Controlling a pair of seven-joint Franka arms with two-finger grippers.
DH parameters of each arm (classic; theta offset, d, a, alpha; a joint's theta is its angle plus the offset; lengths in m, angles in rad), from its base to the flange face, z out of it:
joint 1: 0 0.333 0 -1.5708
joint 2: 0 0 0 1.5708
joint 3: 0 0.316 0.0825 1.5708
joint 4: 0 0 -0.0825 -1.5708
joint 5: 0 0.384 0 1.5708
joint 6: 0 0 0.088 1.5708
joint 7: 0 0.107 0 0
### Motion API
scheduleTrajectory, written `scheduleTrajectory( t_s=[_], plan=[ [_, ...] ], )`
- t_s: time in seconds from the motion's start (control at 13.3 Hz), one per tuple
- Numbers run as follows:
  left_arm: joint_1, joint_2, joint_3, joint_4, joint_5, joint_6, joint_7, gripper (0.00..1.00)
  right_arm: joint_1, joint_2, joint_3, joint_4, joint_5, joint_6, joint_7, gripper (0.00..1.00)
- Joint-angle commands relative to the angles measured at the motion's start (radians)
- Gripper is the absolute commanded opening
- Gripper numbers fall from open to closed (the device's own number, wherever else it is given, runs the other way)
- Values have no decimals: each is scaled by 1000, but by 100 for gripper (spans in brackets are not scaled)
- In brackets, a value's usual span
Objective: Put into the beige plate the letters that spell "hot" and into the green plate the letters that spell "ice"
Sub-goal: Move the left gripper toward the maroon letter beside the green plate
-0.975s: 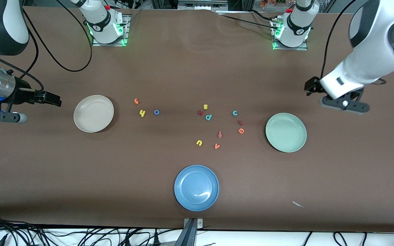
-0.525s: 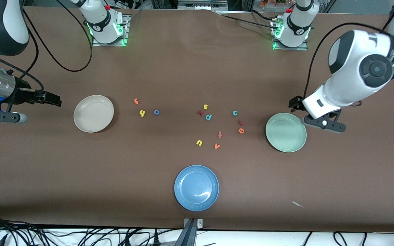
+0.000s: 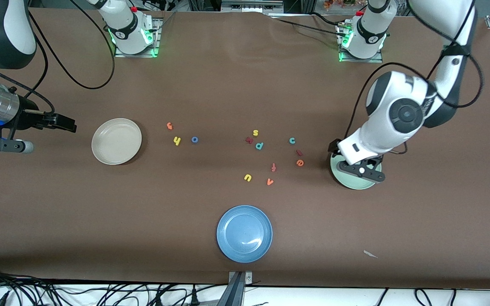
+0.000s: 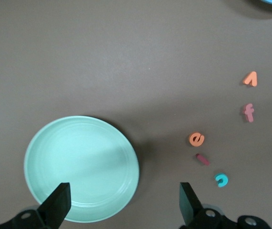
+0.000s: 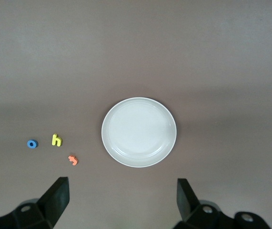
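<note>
Biggest things first: three plates on the brown table (image 3: 228, 85). The beige plate (image 3: 116, 141) sits toward the right arm's end, empty. The green plate (image 3: 355, 180) sits toward the left arm's end, also empty, and the blue plate (image 3: 244, 233) lies nearest the front camera.

The left gripper (image 3: 360, 170) hangs over the green plate, fingers spread wide apart, nothing between them. The right gripper (image 3: 2, 144) waits above the table edge at the right arm's end, fingers equally wide, holding nothing.

Now the small stuff. The "ice" letters cluster just beside the green plate, at about nine to ten o'clock from it in the front view: teal c (image 3: 292, 140), dark red i (image 3: 299, 152), orange e (image 3: 300, 162). That is the relation that matters: the left gripper is by far the nearer one, and the e is the closest of the three to it. The i is a short bar lying on a diagonal, so I'd judge the fingers must turn across it.

The "hot" letters, orange t (image 3: 169, 126), yellow h (image 3: 177, 140) and blue o (image 3: 195, 139), lie at about three o'clock from the beige plate, the right gripper's job.

Spare letters sit between the groups. No brand or label is readable, only the letters themselves.
</note>
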Motion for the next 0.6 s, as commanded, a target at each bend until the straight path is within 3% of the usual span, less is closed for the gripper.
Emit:
scheduleTrajectory(
  t_s=[0.0, 0.3, 0.53],
  plan=[
    [-41, 33, 9, 26, -17, -5, -166, 100, 48, -11, 7, -18, 21, 7, 88, 99],
    [-92, 90, 8, 28, -66, 15, -419, 100, 153, 10, 10, -20, 22, 9, 167, 100],
    [-121, 134, -6, 19, -112, 86, -507, 100, 211, 58, 11, -24, 28, 45, 231, 99]
  ],
)
